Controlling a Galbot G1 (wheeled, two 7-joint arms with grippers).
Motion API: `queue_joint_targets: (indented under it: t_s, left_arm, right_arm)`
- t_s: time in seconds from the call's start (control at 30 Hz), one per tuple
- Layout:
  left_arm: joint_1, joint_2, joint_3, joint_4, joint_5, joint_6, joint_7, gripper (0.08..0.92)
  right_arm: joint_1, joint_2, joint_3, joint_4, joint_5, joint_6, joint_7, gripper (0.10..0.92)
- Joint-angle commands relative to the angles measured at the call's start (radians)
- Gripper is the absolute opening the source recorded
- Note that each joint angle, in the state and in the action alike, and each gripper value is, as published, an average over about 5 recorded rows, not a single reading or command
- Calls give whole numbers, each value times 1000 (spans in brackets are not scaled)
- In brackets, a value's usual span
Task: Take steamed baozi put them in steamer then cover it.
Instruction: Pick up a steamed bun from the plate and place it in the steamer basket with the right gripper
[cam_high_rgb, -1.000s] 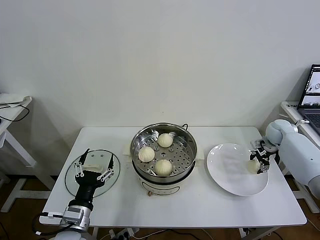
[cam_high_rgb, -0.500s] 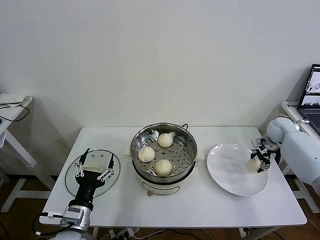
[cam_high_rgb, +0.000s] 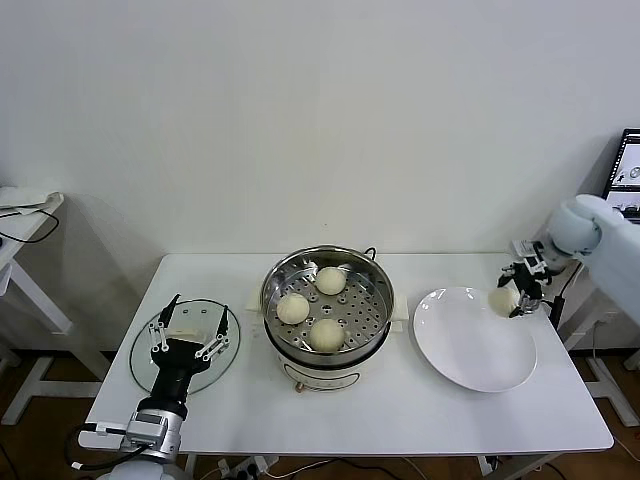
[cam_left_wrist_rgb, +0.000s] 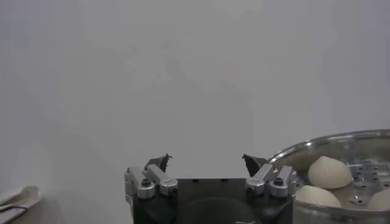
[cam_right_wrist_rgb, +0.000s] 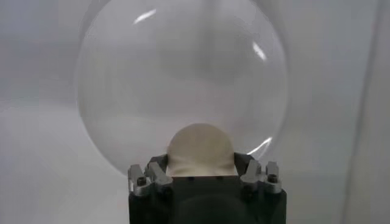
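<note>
Steamer (cam_high_rgb: 328, 310): round, shiny steel, on a white base, at the middle of the white surface (cam_high_rgb: 400, 410). Uncovered; perforated tray visible inside.

Three baozi resting on that tray, apart from one another: one toward the steamer's rear wall (cam_high_rgb: 330, 280), one toward its left wall (cam_high_rgb: 293, 308), one toward its front wall (cam_high_rgb: 326, 334). Also visible over the steel rim in the left wrist view (cam_left_wrist_rgb: 329, 171).

Fourth baozi (cam_high_rgb: 504, 300): to the right of the steamer, clamped in the right pincer (cam_high_rgb: 514, 297). Fingers partly closed, pressing on both sides of the bun. Raised clear of the white plate (cam_high_rgb: 460, 345), above its far right rim. In the right wrist view, seated between the fingers (cam_right_wrist_rgb: 200, 152), with the plate (cam_right_wrist_rgb: 122, 79) beneath and bare.

White plate: flat on the surface, just right of the steamer, not touching it.

Glass lid (cam_high_rgb: 140, 360): flat on the surface, left of the steamer, near the middle of its left edge.

Left pincer (cam_high_rgb: 188, 337): left of the steamer, poised over the glass lid, fingers spread fully wide, nothing held. Same state confirmed in the left wrist view (cam_left_wrist_rgb: 207, 163), fingertips well apart with nothing between.

Laptop (cam_high_rgb: 626, 190): far right of the steamer, off the surface, on a side stand.
</note>
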Motion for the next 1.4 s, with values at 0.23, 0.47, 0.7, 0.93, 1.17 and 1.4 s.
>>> queue_joint_targets:
  t_s: [0.23, 0.47, 0.7, 0.93, 1.17, 1.4]
  left_arm:
    - [2, 17, -11, -6, -18, -9, 4, 823]
    - [-9, 29, -16, -13, -39, -6, 6, 823]
    - [-19, 33, -21, -9, -46, -4, 6, 823]
    - [-27, 38, -37, 7, -50, -4, 7, 823]
    - [-34, 39, -44, 23, -51, -4, 7, 823]
    - [-41, 39, -45, 36, -51, -3, 7, 823]
  right_arm:
    - [586, 3, -575, 410, 526, -331, 98, 715]
    - [744, 153, -680, 448, 686, -400, 140, 717]
    - [684, 337, -652, 369, 726, -431, 171, 713]
    - [541, 459, -579, 244, 676, -432, 174, 717]
    - [431, 503, -536, 167, 595, -422, 158, 716]
    - [356, 503, -511, 148, 538, -414, 149, 713]
